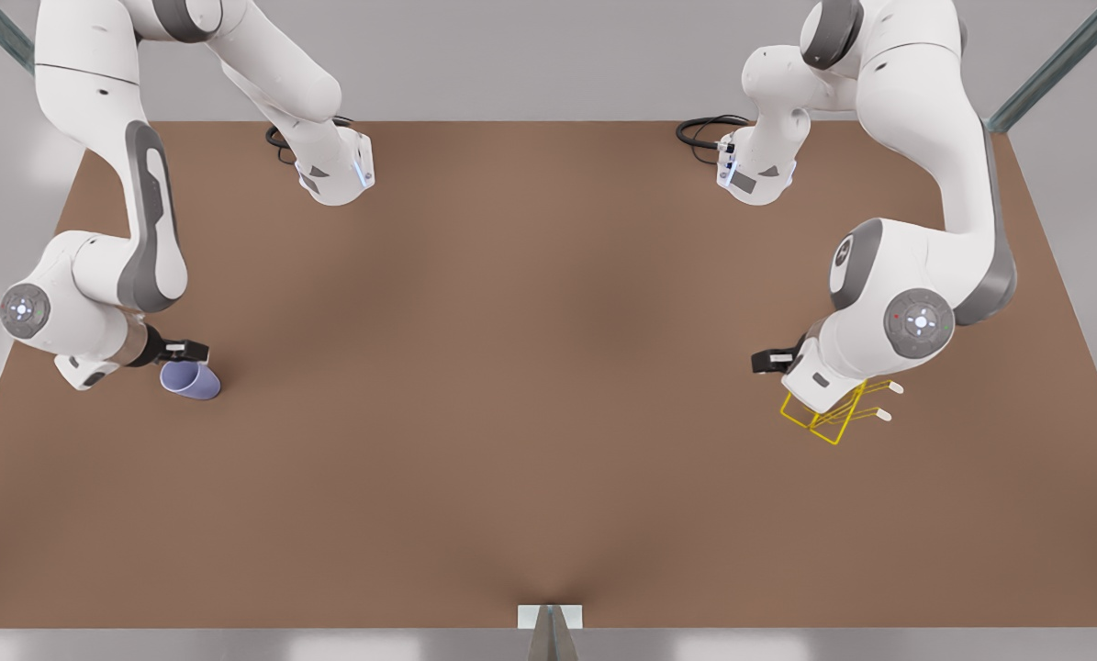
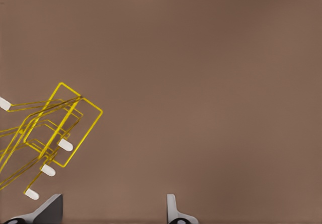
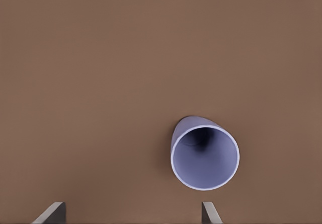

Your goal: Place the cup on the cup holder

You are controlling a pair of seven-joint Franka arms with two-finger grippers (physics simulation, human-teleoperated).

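Note:
The pale lavender cup (image 1: 192, 379) rests on the brown table at the front view's left, its open mouth facing my right wrist camera (image 3: 205, 157). My right gripper (image 1: 185, 350) (image 3: 132, 214) hovers just behind it, open, with the cup off to one side of its fingers. The yellow wire cup holder (image 1: 837, 418) (image 2: 55, 133) with white-tipped pegs stands at the front view's right, partly hidden under the arm. My left gripper (image 1: 768, 360) (image 2: 113, 211) hangs beside it, open and holding nothing.
Black cables (image 1: 706, 133) lie near the arm bases at the back of the table (image 1: 548, 367). A small grey bracket (image 1: 549, 617) sits at the middle of the front edge. Metal frame struts cross the upper corners.

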